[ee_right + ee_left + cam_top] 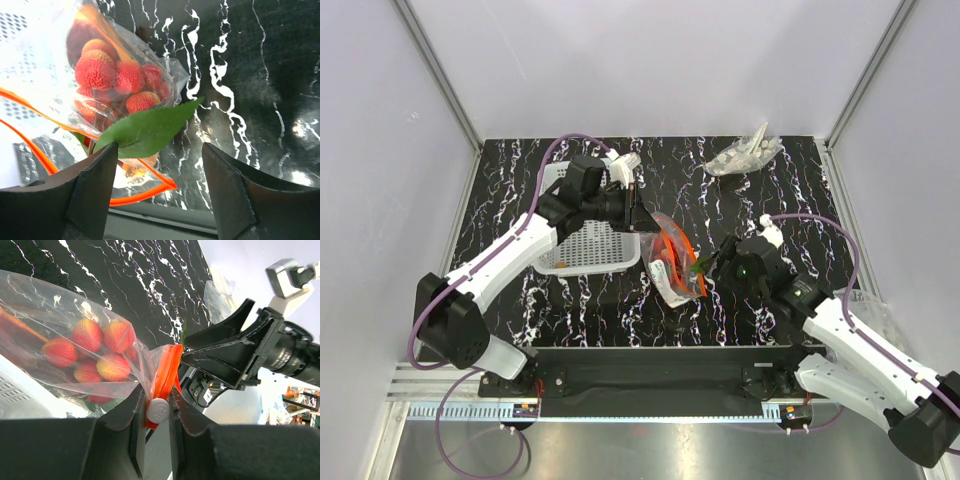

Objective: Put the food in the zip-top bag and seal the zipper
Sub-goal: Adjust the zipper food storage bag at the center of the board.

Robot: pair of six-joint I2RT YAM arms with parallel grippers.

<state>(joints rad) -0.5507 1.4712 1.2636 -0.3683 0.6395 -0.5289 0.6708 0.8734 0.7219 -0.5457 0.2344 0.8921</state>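
The clear zip-top bag point(675, 262) hangs between my grippers, beside the basket. Its orange zipper point(167, 370) has a white slider. My left gripper point(156, 399) is shut on the zipper at that slider, at the bag's far end point(640, 213). Several red round food pieces point(95, 352) sit inside the bag; they also show in the right wrist view point(112, 75). A green leaf point(150, 131) sticks out through the bag's open mouth, over the zipper point(142, 196). My right gripper point(160, 150) is open and empty, its jaws wide apart just right of the bag point(713, 262).
The white lattice basket point(582, 240) lies left of the bag, under my left arm. A greyish clear plastic wad point(744, 155) lies at the far right of the black marbled table point(520, 190). White walls ring the table.
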